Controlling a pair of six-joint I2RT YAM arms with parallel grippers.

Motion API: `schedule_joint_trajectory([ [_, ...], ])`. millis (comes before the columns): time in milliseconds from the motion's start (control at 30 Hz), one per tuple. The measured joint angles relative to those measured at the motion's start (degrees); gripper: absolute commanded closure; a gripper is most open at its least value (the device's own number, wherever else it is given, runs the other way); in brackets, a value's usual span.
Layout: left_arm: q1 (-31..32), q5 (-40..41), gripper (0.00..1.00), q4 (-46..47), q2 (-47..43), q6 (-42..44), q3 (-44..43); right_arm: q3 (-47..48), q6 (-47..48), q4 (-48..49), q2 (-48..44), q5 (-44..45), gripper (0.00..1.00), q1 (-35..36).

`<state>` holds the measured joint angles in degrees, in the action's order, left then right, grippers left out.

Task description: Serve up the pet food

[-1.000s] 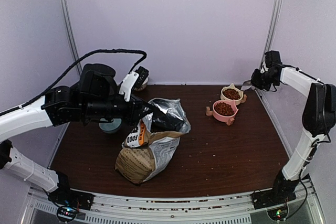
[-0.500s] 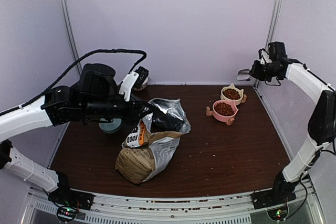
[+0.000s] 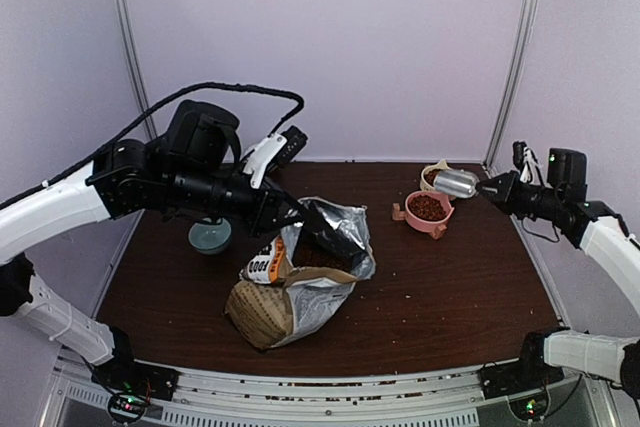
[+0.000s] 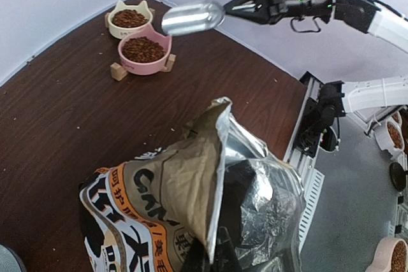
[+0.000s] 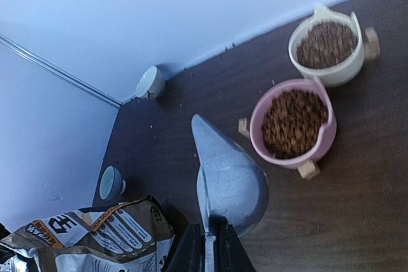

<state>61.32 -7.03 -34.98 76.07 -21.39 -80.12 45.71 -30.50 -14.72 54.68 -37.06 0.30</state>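
Right gripper [image 3: 497,188] clamped on my metal scoop [image 3: 455,183], nose pointing left toward pet food bag [image 3: 300,282], well apart. Left gripper [image 4: 209,256] pinches bag rim.

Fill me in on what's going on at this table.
The left claw pinches the rim of the brown kraft pet-food bag, whose mouth is open. The right claw grips a silver metal scoop in the air by the pink bowl and cream bowl, both already holding reddish-brown kibble.
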Motion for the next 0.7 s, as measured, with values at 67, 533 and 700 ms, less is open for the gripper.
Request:
schedule_joint_trajectory([
  [67, 0.98, -1.73, 1.00, -2.05, 2.32, 0.98, -3.21, -7.30, -2.54, 1.79, -1.44, -1.51, 1.00, 0.00],
  [533, 3.02, -4.98, 1.00, -0.74, 4.55, 5.03, -5.95, -29.70, -10.21, 18.14, 2.62, -3.78, 0.93, 0.02],
  [700, 3.04, -4.74, 1.00, -0.72, 4.57, 5.62, -5.95, -30.88, -10.34, 23.74, 7.23, -3.87, 0.76, 0.07],
])
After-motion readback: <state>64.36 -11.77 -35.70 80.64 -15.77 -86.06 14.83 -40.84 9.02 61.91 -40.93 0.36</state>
